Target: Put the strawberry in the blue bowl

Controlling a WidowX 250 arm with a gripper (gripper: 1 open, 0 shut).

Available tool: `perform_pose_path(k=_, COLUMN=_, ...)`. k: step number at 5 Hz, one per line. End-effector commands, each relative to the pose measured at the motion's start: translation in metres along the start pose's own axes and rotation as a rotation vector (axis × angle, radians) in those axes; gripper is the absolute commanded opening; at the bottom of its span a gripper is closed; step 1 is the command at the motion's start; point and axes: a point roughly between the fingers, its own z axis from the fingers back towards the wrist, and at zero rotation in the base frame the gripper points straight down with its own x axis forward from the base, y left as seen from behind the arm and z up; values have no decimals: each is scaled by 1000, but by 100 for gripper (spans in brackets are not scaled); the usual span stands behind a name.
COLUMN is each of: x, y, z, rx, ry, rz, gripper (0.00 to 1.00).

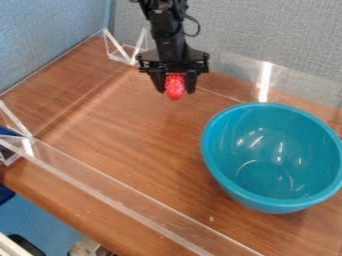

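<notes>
Up and to the left of the large glossy teal-blue plastic bowl point(273, 157), the small red toy strawberry point(175, 87) hangs pinched in the black gripper point(175, 82).

Camera view: the fingers close on the berry's two sides, and it looks clear of the brown wooden bench point(120, 130), well apart from the bowl, whose hollow is bare. The berry is probably light, stiff plastic and a little slippery on its tapered body, so a hold across its widest part, near the green top, seems safest.

A wooden table point(107, 120) is fenced by clear acrylic walls point(120, 205), blue backdrop point(47, 30) behind.
</notes>
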Motion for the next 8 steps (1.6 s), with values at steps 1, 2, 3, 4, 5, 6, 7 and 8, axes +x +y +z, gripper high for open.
perform_pose_path(k=1, x=5, y=-11, z=41, rx=-31, ry=-86, rz=-41, gripper=0)
perform_pose_path(k=2, x=-3, y=-22, z=65, rx=-61, ry=-103, rz=-79, gripper=0)
perform_pose_path(k=3, x=-15, y=-38, z=84, rx=-92, ry=-109, rz=-128, gripper=0)
perform_pose_path(k=4, x=-35, y=-60, z=87, rx=-116, ry=-91, rz=-217, gripper=0)
perform_pose_path(k=5, x=-55, y=-80, z=83, rx=-132, ry=-68, rz=-287, gripper=0)
perform_pose_path(k=6, x=-70, y=-99, z=74, rx=-143, ry=-47, rz=-348, gripper=0)
perform_pose_path(k=7, x=-80, y=-120, z=55, rx=-137, ry=-25, rz=-394, gripper=0)
perform_pose_path(k=8, x=-88, y=-134, z=32, rx=-126, ry=-1, rz=-422, gripper=0)
